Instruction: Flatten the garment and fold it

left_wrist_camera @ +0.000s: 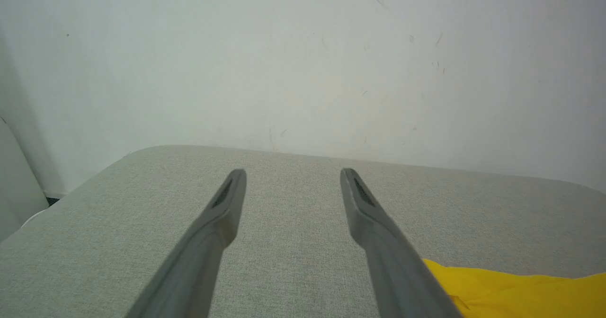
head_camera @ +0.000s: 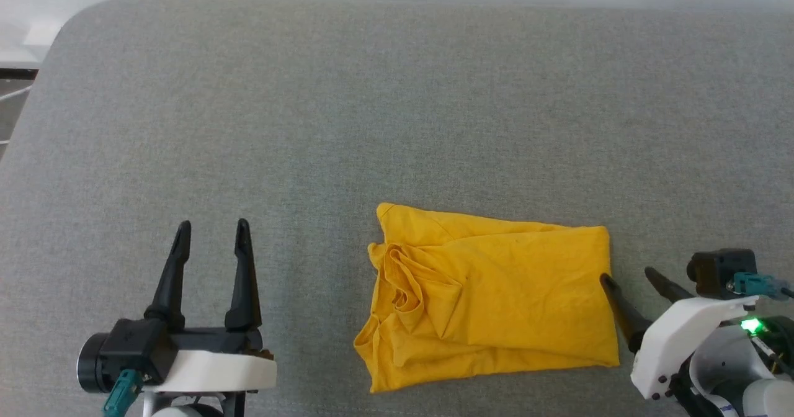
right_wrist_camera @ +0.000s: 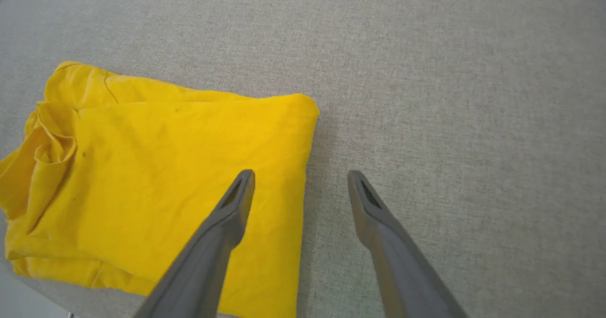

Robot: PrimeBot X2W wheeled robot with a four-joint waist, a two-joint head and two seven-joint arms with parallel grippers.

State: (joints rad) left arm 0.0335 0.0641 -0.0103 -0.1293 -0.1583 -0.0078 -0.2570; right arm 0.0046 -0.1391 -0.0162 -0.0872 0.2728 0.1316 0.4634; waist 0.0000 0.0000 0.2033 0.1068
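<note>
Left gripper and right gripper are released, empty. Move right onto the shirt edge and close on it; avoid snagging the fold.

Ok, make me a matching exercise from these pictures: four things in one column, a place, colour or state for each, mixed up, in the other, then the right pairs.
Column one
1. garment
2. left gripper
3. right gripper
4. padded surface

Column two
A. open, at the garment's right edge
B. grey, lying under the cloth
C. yellow, folded, wrinkled
D. open, apart from the garment, on its left

Pairs: 1-C, 2-D, 3-A, 4-B
</note>
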